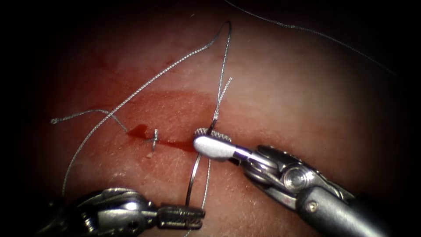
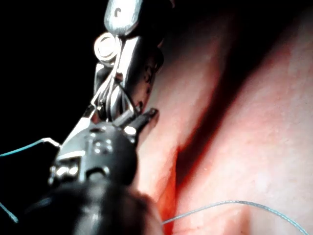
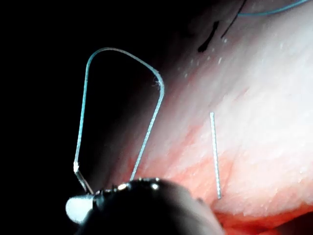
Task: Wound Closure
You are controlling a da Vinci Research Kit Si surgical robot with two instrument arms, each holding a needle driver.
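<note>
Right tool (image 1: 212, 138) clamps needle (image 1: 193, 175) near its swaged end; left tool (image 1: 188, 216) closed on needle's other end; thread (image 1: 131, 97) beyond both.

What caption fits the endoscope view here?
Right tool grips the needle near its thread end at the cut; left tool holds its lower end.

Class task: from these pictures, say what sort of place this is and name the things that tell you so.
Probably a surgical-robot suturing practice bench. The tissue bears a cut with red fluid; the right gripper holds the curved needle near its thread end, and the left gripper holds its lower end. Thread lies across the tissue.
</note>
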